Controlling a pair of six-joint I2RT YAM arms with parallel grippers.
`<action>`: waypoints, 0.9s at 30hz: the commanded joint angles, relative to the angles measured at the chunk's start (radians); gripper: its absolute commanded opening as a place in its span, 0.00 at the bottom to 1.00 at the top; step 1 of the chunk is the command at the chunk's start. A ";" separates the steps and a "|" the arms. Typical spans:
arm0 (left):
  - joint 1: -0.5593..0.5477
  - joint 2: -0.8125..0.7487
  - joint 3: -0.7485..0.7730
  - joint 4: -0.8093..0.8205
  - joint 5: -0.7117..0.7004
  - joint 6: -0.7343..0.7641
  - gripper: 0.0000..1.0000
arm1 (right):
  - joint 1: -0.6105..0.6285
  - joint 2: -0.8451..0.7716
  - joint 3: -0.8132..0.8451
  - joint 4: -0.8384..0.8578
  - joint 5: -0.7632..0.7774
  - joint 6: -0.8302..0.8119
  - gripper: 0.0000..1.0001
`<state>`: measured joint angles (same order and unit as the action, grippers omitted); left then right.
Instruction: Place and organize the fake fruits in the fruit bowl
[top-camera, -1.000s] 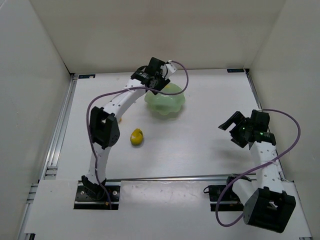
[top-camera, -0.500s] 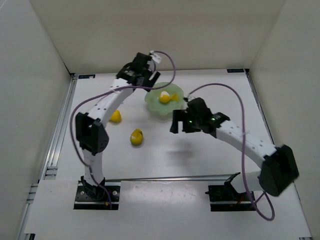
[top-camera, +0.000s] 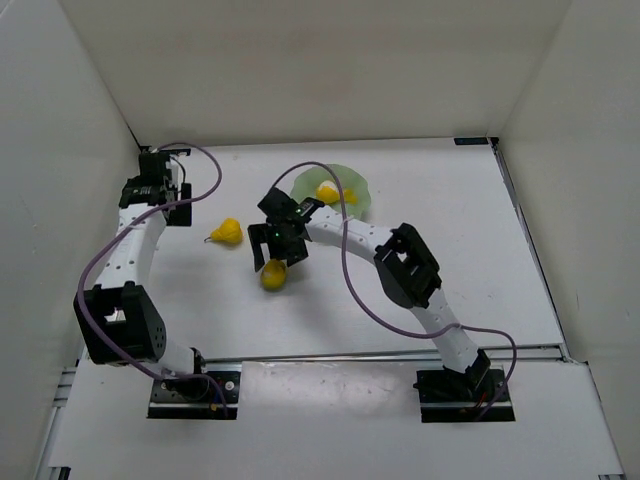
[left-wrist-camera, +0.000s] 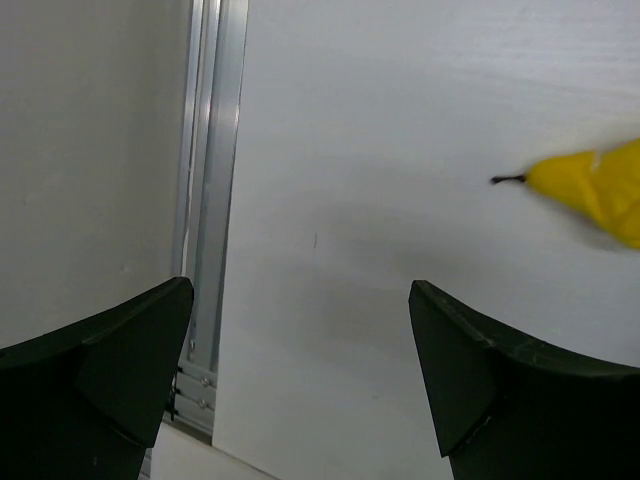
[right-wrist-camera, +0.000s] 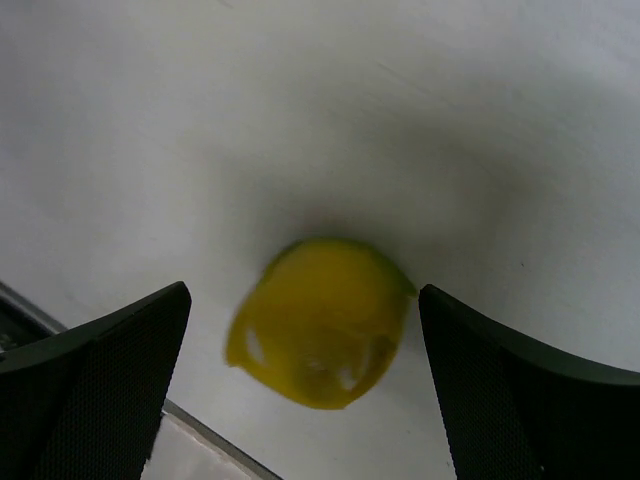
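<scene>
The fruit bowl (top-camera: 352, 187), pale mint-green with a wavy flower-like rim, stands near the far edge of the bench (top-camera: 440, 230), a little left of its middle. Inside it lies one small glossy yellow fruit with a white part (top-camera: 328, 193). The other two fake fruits lie on the matte white bench surface, outside the bowl. The pear-shaped fruit (top-camera: 226, 233), smooth yellow plastic with a thin dark pointed stem, lies toward the left edge of the bench, well apart from the bowl. In the left wrist view it shows only at the right border (left-wrist-camera: 592, 185), a bit blurred, with its stem pointing left. The round fruit with a green part (top-camera: 273, 276) lies nearer to the middle of the bench, on the near side of the bowl. The right arm (top-camera: 350, 235), white with black joints, reaches across to this fruit, and the right jaws stand wide open over it. In the right wrist view the fruit (right-wrist-camera: 322, 325) sits between the two dark textured fingers (right-wrist-camera: 110, 370) with a gap on each side, so nothing is gripped. The left arm (top-camera: 130, 245) bends toward the far left corner, beside the grey metal rail (left-wrist-camera: 208, 200) along the left edge. The left jaws are also wide open and hold nothing; only bare bench shows between their black fingers (left-wrist-camera: 495, 380). Thin purple cables (top-camera: 345, 280) loop along both arms.
</scene>
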<state>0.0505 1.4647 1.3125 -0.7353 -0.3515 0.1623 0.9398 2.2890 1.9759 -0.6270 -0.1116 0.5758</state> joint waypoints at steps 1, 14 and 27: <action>0.067 -0.067 -0.077 0.004 0.052 -0.032 1.00 | -0.012 0.020 0.035 -0.166 -0.024 0.047 0.99; 0.109 -0.086 -0.167 0.022 0.083 -0.041 1.00 | -0.001 0.049 0.035 -0.166 -0.073 0.056 0.24; -0.055 0.019 -0.084 0.022 0.068 0.002 1.00 | -0.241 -0.232 -0.022 -0.161 0.388 0.101 0.38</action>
<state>0.0509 1.4612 1.1641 -0.7296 -0.2813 0.1509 0.7906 2.0701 1.9430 -0.7677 0.1085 0.6365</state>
